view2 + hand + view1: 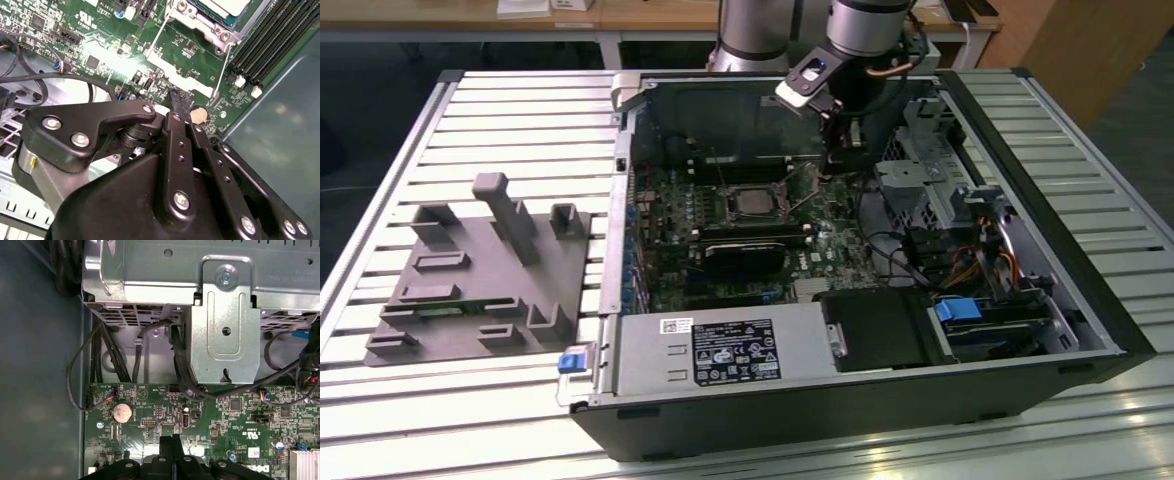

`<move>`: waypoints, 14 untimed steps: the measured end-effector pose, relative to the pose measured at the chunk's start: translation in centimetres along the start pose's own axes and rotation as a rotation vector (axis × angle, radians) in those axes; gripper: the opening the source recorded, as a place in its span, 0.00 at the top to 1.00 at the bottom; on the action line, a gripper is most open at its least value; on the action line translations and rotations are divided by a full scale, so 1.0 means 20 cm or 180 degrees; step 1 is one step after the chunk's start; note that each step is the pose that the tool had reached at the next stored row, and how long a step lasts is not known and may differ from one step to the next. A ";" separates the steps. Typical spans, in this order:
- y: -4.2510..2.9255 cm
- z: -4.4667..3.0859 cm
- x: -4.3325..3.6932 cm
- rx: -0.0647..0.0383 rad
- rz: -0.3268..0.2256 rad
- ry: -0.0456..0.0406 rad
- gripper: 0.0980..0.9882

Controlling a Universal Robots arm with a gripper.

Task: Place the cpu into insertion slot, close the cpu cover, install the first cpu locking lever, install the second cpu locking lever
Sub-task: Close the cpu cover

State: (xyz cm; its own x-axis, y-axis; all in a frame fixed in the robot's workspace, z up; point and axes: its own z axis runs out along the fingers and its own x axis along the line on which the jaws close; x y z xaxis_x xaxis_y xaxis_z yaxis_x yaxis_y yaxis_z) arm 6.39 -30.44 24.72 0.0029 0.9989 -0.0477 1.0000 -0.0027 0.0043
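Gripper (178,102): black metal fingers pressed together, nothing between them, tips low over green board (100,45) beside a round coin cell (198,115)
Cpu (744,203): pale square lying in the slot (777,206), well apart from gripper
Cover (196,22): silver frame, open beside the slot
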 end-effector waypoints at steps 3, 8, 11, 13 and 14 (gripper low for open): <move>0.000 0.012 0.001 0.0006 -0.0001 -0.0002 0.99; -0.013 0.014 0.001 0.0009 -0.0001 -0.0003 0.99; -0.026 0.014 0.001 0.0009 -0.0001 -0.0003 0.99; -0.032 0.015 0.001 0.0009 -0.0001 -0.0002 0.99; -0.036 0.015 0.001 0.0009 -0.0001 -0.0002 0.99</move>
State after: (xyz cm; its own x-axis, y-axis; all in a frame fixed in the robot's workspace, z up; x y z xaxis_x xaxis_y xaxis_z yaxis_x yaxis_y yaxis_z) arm 5.68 -30.43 24.42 0.0026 0.9988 -0.0485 1.0000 -0.0025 0.0015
